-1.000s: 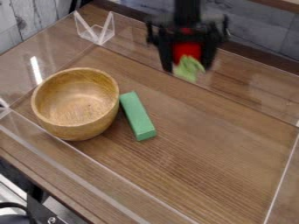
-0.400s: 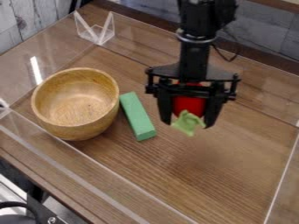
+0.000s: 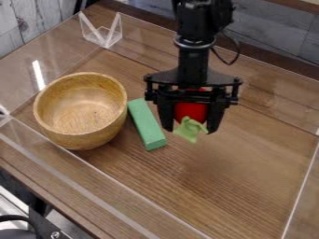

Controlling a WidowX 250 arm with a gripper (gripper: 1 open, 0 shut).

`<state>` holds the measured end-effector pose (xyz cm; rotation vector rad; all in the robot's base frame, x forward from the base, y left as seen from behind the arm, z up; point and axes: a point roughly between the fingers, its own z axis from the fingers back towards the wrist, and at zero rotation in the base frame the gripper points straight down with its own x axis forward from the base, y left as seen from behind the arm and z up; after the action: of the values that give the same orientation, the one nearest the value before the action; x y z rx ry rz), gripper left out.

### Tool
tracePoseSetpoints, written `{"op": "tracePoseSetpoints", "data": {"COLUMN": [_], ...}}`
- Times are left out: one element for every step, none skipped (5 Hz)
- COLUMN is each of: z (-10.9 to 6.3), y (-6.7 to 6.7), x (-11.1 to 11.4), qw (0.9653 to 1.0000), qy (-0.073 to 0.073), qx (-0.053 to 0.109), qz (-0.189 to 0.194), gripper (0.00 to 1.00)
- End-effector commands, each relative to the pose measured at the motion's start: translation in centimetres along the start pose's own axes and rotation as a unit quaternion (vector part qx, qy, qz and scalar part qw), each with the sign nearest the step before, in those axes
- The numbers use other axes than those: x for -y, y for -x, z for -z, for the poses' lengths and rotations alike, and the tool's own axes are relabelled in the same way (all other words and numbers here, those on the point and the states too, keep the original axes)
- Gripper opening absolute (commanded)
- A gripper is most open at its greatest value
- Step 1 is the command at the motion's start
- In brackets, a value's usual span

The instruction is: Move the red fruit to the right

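The red fruit (image 3: 188, 116), small and bright red with a light-green leafy part (image 3: 187, 130) hanging below it, sits between the fingers of my gripper (image 3: 189, 117). The gripper is shut on it and holds it low over the wooden table, just right of the long green block (image 3: 147, 123). The black arm rises from the gripper to the top of the view. Whether the fruit touches the table cannot be told.
A wooden bowl (image 3: 81, 109) stands at the left, next to the green block. Clear acrylic walls (image 3: 100, 30) fence the wooden tabletop (image 3: 237, 177) on all sides. Bare wood lies to the right of the gripper and in front of it.
The gripper, with the red fruit in it, came down from the back of the table toward the middle, then shifted slightly left toward the green block.
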<state>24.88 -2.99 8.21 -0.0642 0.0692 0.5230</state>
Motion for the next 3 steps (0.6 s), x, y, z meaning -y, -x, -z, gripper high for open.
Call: {"op": "tracePoseSetpoints", "data": {"z": [-0.1,0.1,0.8], "y": [-0.3,-0.3,0.2], "x": [0.1,1.8,4.1], "qw": [0.9992,0.9985,0.9973], "qy": [0.003,0.016,0.027], "qx": [0.017,0.019,0.018], "qz": [0.036,0.048,0.067], "gripper": [0.0,0.0,0.0]}}
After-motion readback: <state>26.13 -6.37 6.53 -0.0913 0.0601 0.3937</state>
